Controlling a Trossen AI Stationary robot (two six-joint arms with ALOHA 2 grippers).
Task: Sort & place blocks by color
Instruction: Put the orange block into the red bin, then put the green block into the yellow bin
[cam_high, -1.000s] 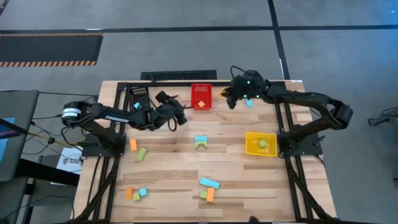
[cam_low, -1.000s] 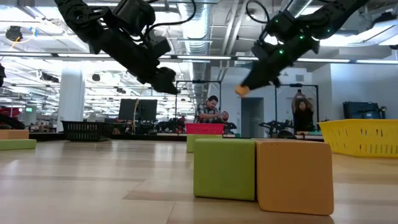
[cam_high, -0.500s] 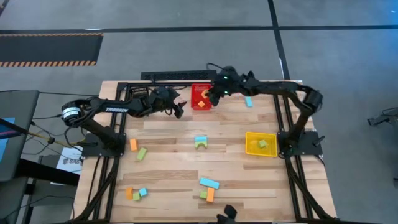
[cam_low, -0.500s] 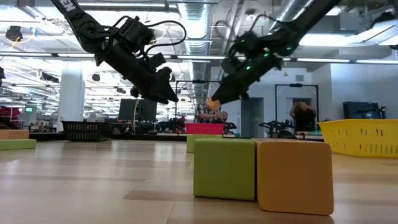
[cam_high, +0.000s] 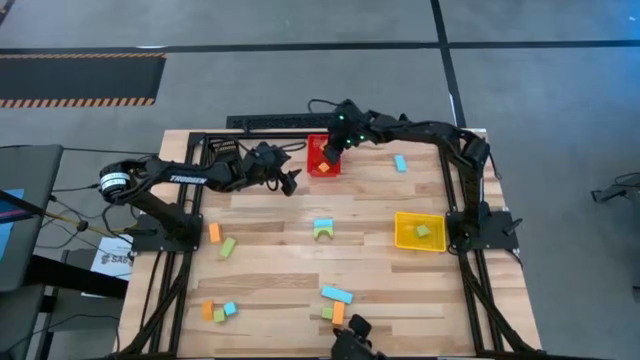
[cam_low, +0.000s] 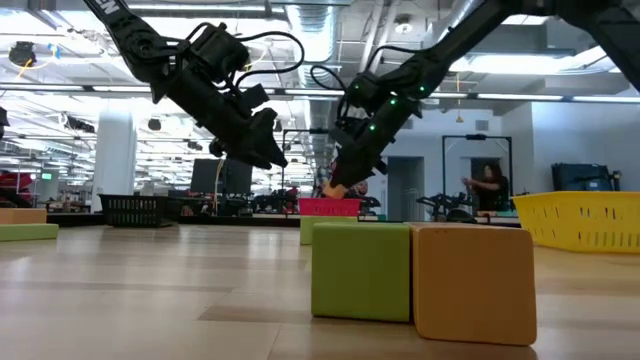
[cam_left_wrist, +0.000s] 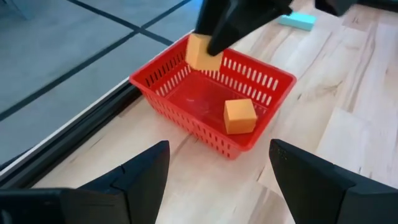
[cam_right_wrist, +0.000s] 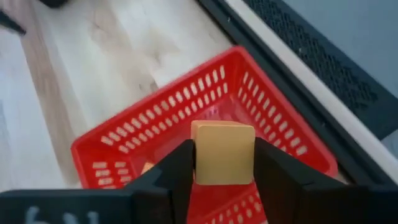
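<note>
You see bin at table's far edge, middle, one block inside. Right gripper hangs over it, another block between fingers. Left gripper sits just left of bin. Second bin lies right, block in it. Block pair rests mid-table; more blocks near front.

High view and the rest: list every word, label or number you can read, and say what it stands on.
"TROSSEN": white lettering along the left arm, high view.
White sheet at the table's left edge, under the left arm's base: dark print, partly hidden, too small to read.
Low view: signs in the room behind, too small to read.
Red bin, blocks, left wrist view: no text. Right wrist view: blurry white characters on the gripper finger at bottom left, not readable.
</note>
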